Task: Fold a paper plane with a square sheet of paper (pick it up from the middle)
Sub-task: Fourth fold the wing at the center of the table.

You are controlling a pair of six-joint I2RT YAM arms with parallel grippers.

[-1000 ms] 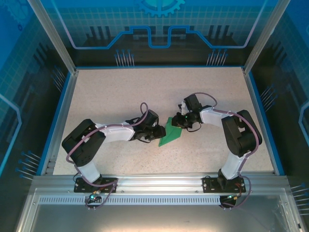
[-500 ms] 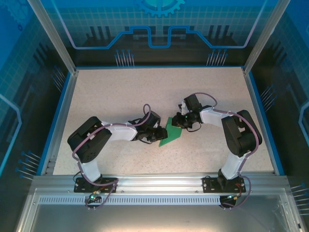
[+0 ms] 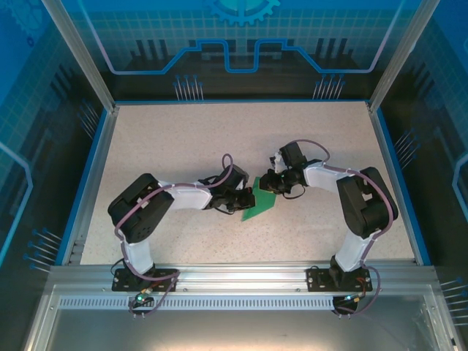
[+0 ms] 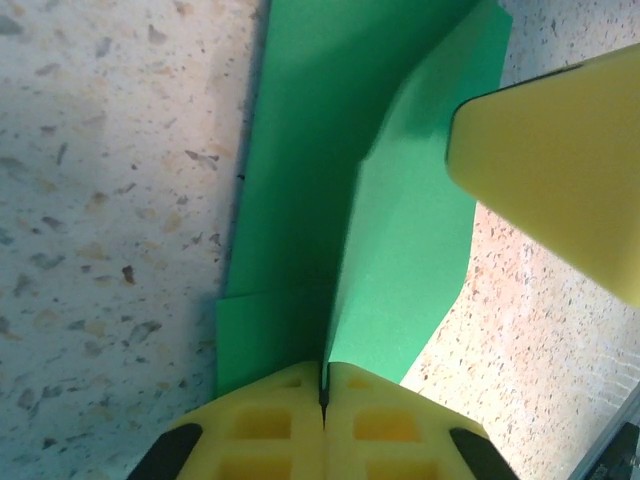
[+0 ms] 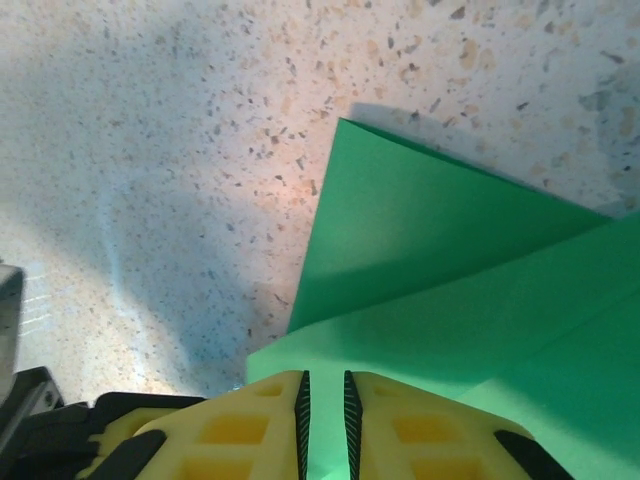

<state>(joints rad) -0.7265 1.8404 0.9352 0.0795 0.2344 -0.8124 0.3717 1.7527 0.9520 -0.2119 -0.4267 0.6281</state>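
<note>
In the middle of the folding, not yet at a finished dart. On the left, left gripper [image 4: 322, 382] pressed fully together on a raised flap of the green paper [image 4: 300, 150], pinching it right at a crease. Paper itself near the centre of the table [image 3: 168, 146], between the 2 arms, partly flat and partly lifted. On the right, right gripper [image 5: 324, 395] nearly together, with a small gap between its fingers, apparently just over the paper's far edge.

Next, probably: carry the pinched flap over and press it flat, keeping the other edge steady and the pull gentle against tearing.

Hard to make out: number of layers, full outline, anything under the fingers.
</note>
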